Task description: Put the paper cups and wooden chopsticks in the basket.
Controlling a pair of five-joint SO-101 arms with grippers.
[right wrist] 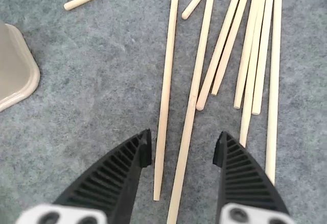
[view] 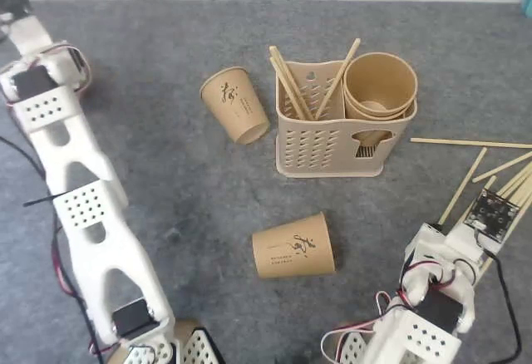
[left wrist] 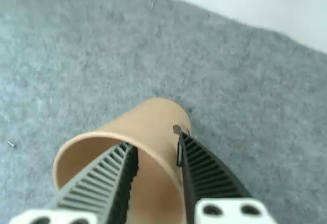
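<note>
My left gripper point(left wrist: 156, 144) sits near the surface's far left corner. Its jaws are parted astride the wall of a tipped cup point(left wrist: 148, 127), one finger inside the mouth, so I judge closing would pinch the rim. My right gripper point(right wrist: 181, 144) hangs open by the right edge over loose chopsticks point(right wrist: 196, 81), with two lying between its jaws. The basket point(view: 332, 148) stands toward the far edge, holding stacked cups point(view: 380, 86). A second cup point(view: 237, 105) leans beside it, and a third cup point(view: 293, 246) lies nearer me.
</note>
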